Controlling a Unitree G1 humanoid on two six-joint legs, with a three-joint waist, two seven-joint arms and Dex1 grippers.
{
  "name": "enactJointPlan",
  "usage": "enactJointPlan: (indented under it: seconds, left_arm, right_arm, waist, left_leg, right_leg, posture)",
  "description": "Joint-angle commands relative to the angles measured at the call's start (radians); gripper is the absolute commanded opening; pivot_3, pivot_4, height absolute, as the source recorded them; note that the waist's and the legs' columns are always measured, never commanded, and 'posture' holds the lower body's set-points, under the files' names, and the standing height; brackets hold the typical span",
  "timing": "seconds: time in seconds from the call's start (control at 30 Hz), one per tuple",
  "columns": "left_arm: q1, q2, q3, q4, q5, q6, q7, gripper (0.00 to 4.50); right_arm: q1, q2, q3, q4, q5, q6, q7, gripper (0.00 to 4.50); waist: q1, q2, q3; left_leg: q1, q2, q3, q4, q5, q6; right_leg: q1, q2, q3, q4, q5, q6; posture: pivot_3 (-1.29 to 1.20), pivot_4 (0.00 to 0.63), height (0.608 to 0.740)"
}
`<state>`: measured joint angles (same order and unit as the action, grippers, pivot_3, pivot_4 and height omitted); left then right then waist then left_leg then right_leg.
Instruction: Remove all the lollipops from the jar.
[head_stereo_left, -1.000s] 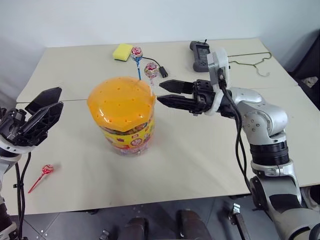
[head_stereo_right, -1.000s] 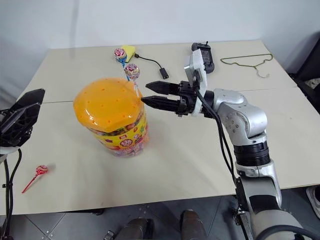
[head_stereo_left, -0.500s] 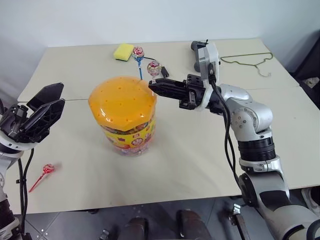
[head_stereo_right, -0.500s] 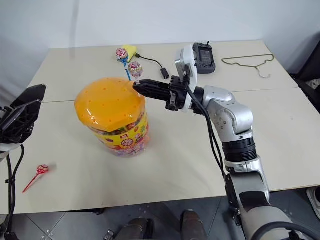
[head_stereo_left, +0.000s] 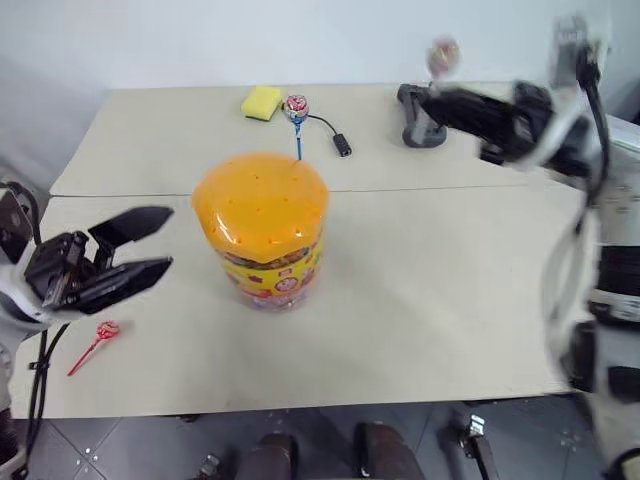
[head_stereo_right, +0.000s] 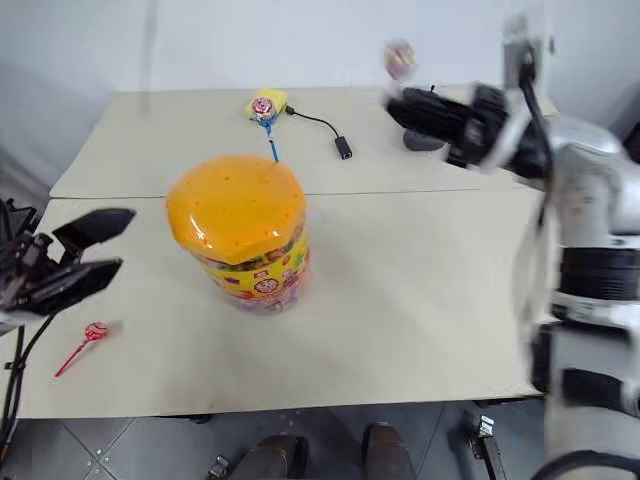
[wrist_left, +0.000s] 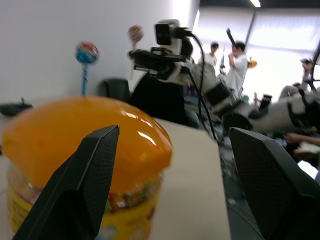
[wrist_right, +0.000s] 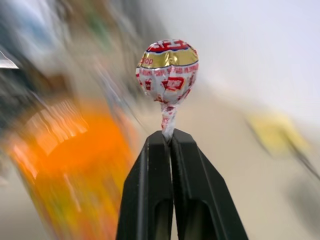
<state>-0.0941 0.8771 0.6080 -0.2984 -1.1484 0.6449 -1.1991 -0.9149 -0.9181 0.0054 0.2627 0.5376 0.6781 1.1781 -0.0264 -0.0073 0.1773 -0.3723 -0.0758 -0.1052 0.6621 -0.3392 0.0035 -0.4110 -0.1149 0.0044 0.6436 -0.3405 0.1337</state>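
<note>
Upper right of frame: right claw (wrist_right: 167, 142) was clamped on a lollipop (wrist_right: 168, 68) by its stick.
Left claw (head_stereo_left: 140, 245): fingers apart, empty.
Jar (head_stereo_left: 262, 228): one blue-stick lollipop (head_stereo_left: 296, 108) remaining.
Technique: lower held lollipop onto bare bench (head_stereo_left: 440, 280) before release.

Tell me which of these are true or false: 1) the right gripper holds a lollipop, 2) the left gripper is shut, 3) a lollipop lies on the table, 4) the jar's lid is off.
1) True: the right gripper is shut on a lollipop, raised beyond the jar.
2) False: the left gripper is open and empty.
3) True: a red-stick lollipop lies on the table, near its front edge.
4) False: the orange lid sits on the jar, with a blue-stick lollipop standing up from it.
</note>
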Motion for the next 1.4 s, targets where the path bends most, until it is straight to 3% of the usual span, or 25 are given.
enactJointPlan:
  seconds: [0.03,0.13,0.37,0.53,0.63,0.8,0.93,1.13,1.33,1.4]
  left_arm:
    - [0.022,0.026,0.018,-0.031,0.009,-0.006,-0.051,3.71]
    - [0.023,0.038,0.010,-0.023,0.035,-0.017,-0.071,3.71]
    - [-0.020,-0.009,0.016,-0.022,0.029,-0.039,-0.004,3.71]
    - [-0.001,-0.034,0.086,-0.038,-0.012,-0.032,0.069,3.71]
    - [-0.005,-0.069,0.126,-0.021,-0.056,-0.028,0.139,3.71]
    - [-0.017,-0.123,0.163,0.013,-0.118,-0.031,0.224,3.71]
    - [-0.066,-0.182,0.152,0.066,-0.149,-0.042,0.307,3.71]
    - [-0.111,-0.219,0.078,0.062,-0.110,-0.054,0.321,3.71]
    - [-0.143,-0.234,0.047,0.061,-0.113,-0.055,0.335,3.71]
    - [-0.156,-0.242,0.033,0.054,-0.114,-0.056,0.346,3.71]
  right_arm:
    - [0.084,-0.096,0.101,0.068,-0.188,-0.156,0.080,0.03]
    - [0.189,-0.150,0.158,0.103,-0.307,-0.296,0.109,0.03]
    - [0.317,-0.114,0.162,0.228,-0.412,-0.509,0.088,0.03]
    - [0.302,-0.102,0.099,0.252,-0.364,-0.537,0.133,1.35]
    - [0.241,-0.026,-0.026,0.195,-0.185,-0.516,0.207,2.27]
    - [0.103,0.100,-0.123,0.031,0.026,-0.287,0.163,2.27]
    - [-0.062,0.309,-0.122,-0.072,0.164,-0.120,0.031,2.27]
    - [-0.251,0.491,-0.016,0.048,0.041,-0.068,-0.139,2.27]
    - [-0.350,0.586,0.019,0.106,0.001,-0.033,-0.192,2.27]
    - [-0.357,0.594,0.055,0.108,-0.013,-0.038,-0.141,2.27]
  waist:
    - [-0.002,0.002,0.001]
    - [-0.007,0.006,0.003]
    - [-0.002,0.007,0.004]
    - [-0.001,0.006,0.004]
    - [-0.003,0.007,0.004]
    - [-0.004,0.008,0.005]
    - [-0.002,0.008,0.004]
    - [0.000,0.007,0.004]
    - [-0.011,0.006,0.003]
    - [-0.017,0.006,0.003]
  left_leg:
    - [0.000,0.000,0.002,0.000,0.000,0.000]
    - [0.000,0.003,0.009,0.001,0.000,0.000]
    - [0.002,0.004,0.011,0.003,0.001,-0.002]
    - [0.002,0.004,0.009,0.004,0.001,-0.002]
    - [0.002,0.004,0.008,0.004,0.001,-0.002]
    - [0.002,0.005,0.008,0.004,0.001,-0.003]
    - [0.002,0.005,0.005,0.004,0.001,-0.004]
    - [0.000,0.001,0.001,0.005,0.001,-0.003]
    - [0.000,0.001,0.001,0.004,0.001,-0.003]
    - [0.000,0.002,0.001,0.004,0.001,-0.003]
  right_leg:
    - [0.000,0.000,0.000,0.000,0.000,0.000]
    - [-0.003,0.000,-0.001,0.000,0.000,0.000]
    - [-0.002,0.001,-0.001,0.001,0.000,0.000]
    - [-0.001,0.001,-0.001,0.000,0.000,0.000]
    - [-0.001,0.001,-0.001,0.000,0.000,0.000]
    - [-0.002,0.001,-0.002,0.000,0.000,0.000]
    - [-0.001,0.001,-0.002,0.000,0.000,0.000]
    - [-0.001,0.000,-0.005,0.003,0.001,0.000]
    - [-0.002,0.000,-0.008,0.007,0.002,0.001]
    - [-0.003,0.000,-0.011,0.009,0.002,0.001]
  posture:
    - [0.00,0.150,0.740]
    - [0.00,0.150,0.740]
    - [0.00,0.150,0.740]
    - [0.00,0.150,0.740]
    - [0.00,0.150,0.740]
    - [0.00,0.150,0.740]
    - [0.00,0.150,0.740]
    - [0.00,0.150,0.740]
    - [0.00,0.150,0.740]
    - [0.00,0.150,0.740]
